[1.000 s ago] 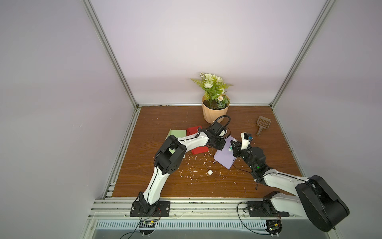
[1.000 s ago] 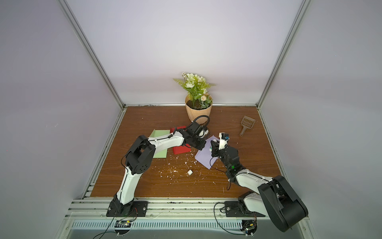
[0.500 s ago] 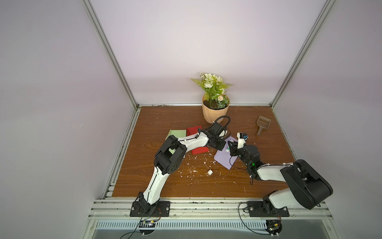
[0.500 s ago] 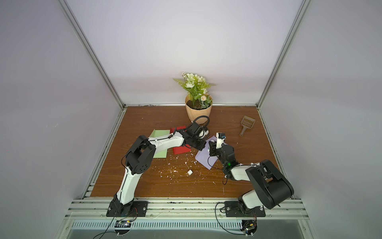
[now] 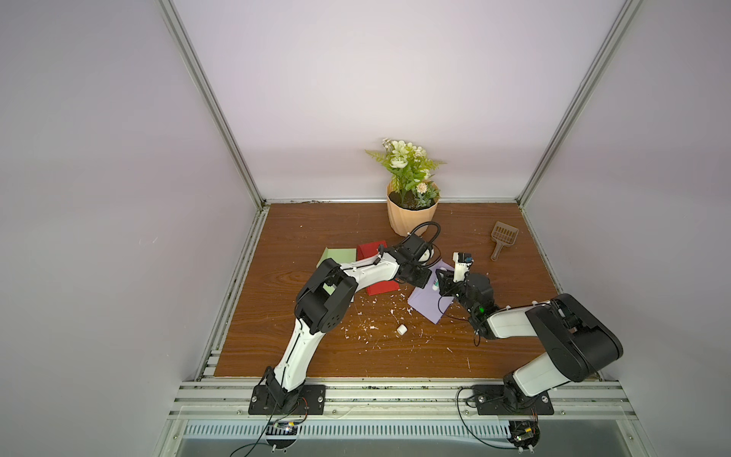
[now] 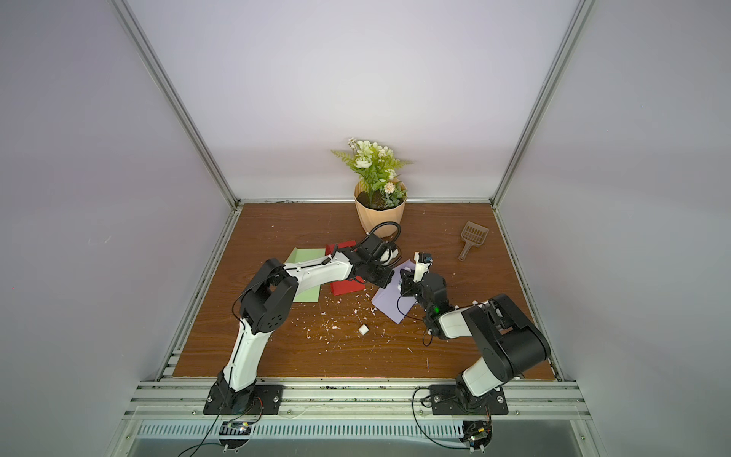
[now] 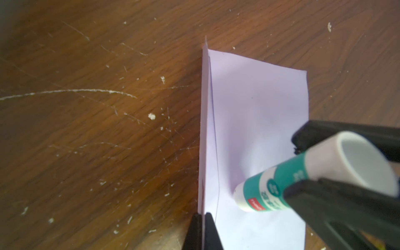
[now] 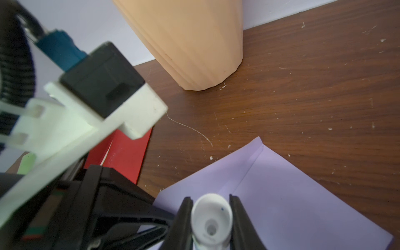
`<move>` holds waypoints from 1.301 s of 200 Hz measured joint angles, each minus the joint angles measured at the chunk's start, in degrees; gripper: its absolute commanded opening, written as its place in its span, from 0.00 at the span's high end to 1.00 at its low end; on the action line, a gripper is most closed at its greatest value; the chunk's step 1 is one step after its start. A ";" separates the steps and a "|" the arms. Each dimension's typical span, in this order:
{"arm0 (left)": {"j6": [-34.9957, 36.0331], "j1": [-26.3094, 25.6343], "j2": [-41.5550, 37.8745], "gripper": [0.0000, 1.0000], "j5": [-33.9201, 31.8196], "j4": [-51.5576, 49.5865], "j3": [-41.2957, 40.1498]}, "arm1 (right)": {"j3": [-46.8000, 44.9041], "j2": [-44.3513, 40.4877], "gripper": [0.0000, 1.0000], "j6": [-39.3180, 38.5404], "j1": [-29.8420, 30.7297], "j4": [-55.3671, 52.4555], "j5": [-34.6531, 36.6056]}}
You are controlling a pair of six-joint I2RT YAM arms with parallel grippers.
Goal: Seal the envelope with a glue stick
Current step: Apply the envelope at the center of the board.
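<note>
A lilac envelope (image 5: 425, 304) (image 6: 389, 304) lies mid-table among white crumbs. My left gripper (image 7: 203, 218) (image 5: 427, 277) is shut on the upright edge of its flap (image 7: 206, 121). My right gripper (image 8: 211, 207) (image 5: 442, 281) is shut on the glue stick (image 7: 270, 190) (image 8: 211, 220), a white tube with a green label. The stick tilts down and its white end touches the lilac envelope (image 7: 255, 104) (image 8: 292, 194) just beside the flap's fold. In the top views the two grippers nearly meet and hide most of the stick.
A peach flower pot (image 5: 411, 215) stands just behind the grippers. A red envelope (image 5: 374, 253) and a green one (image 5: 336, 255) lie under the left arm. A brown scoop (image 5: 503, 237) is at the back right. A small white cap-like cylinder (image 5: 402, 329) lies in front.
The right arm's elbow has risen and swung in toward the middle, and its gripper with the glue stick has shifted slightly left over the envelope. The left arm has stayed put.
</note>
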 measured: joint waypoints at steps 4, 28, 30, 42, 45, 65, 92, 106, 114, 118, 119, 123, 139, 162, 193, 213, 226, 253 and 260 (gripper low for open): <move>-0.02 -0.02 0.00 0.98 0.00 -0.02 0.00 | 0.15 0.13 1.00 0.09 0.00 -0.02 0.00; 0.00 0.00 0.00 0.98 -0.17 0.00 0.00 | 0.94 0.87 1.00 0.33 -0.15 -0.09 0.13; 0.00 0.00 0.00 0.98 -0.17 -0.02 0.00 | 0.98 0.87 1.00 0.31 -0.22 -0.17 0.17; -0.02 0.00 0.00 0.98 -0.20 0.00 0.00 | 1.20 0.87 1.00 0.35 -0.39 -0.50 0.37; -0.02 -0.02 0.00 0.98 -0.20 0.00 0.00 | 1.22 0.87 1.00 0.35 -0.46 -0.55 0.39; 0.00 -0.02 0.00 0.98 -0.22 0.09 0.00 | 1.38 0.87 1.00 0.57 -1.16 -0.96 0.42; 0.00 -0.02 0.00 0.98 -0.20 0.33 0.00 | 1.90 0.87 1.00 1.27 -2.12 -1.90 0.55; 0.00 -0.02 0.00 0.98 -0.22 0.39 0.00 | 2.40 0.87 1.00 1.60 -2.36 -2.69 0.90; 0.00 -0.02 0.00 0.98 -0.22 0.39 0.00 | 2.64 0.87 1.00 1.79 -2.47 -3.10 1.18; 0.00 -0.02 0.00 0.98 -0.20 0.37 0.00 | 2.75 0.87 1.00 1.92 -2.54 -3.28 1.36; 0.00 -0.02 0.00 0.98 -0.22 0.37 0.00 | 2.78 0.87 1.00 1.95 -2.56 -3.32 1.38; 0.00 -0.02 0.00 0.98 -0.22 0.37 0.00 | 2.89 0.87 1.00 2.12 -2.62 -3.52 1.51; 0.00 -0.02 0.00 0.98 -0.26 0.35 0.00 | 3.48 1.16 1.00 2.73 -2.95 -3.96 1.79; -0.20 -0.02 0.00 0.90 -0.68 0.22 0.00 | 4.46 1.62 1.00 3.69 -3.30 -4.42 1.86; -0.44 -0.02 0.00 0.86 -0.81 -0.13 0.00 | 4.96 1.60 1.00 4.72 -3.32 -4.48 1.84; -0.63 -0.02 0.00 0.86 -0.83 -0.17 0.00 | 5.01 1.62 1.00 4.72 -3.32 -4.90 1.86; -0.68 -0.02 0.00 0.86 -0.92 -0.15 0.00 | 5.01 1.62 1.00 4.74 -3.32 -5.22 1.81; -0.98 -0.02 0.00 0.86 -1.20 -0.15 0.00 | 5.01 1.62 1.00 4.96 -3.32 -5.55 1.66; -1.09 -0.02 0.00 0.86 -1.25 -0.15 0.00 | 5.01 1.62 1.00 4.98 -3.32 -5.62 1.51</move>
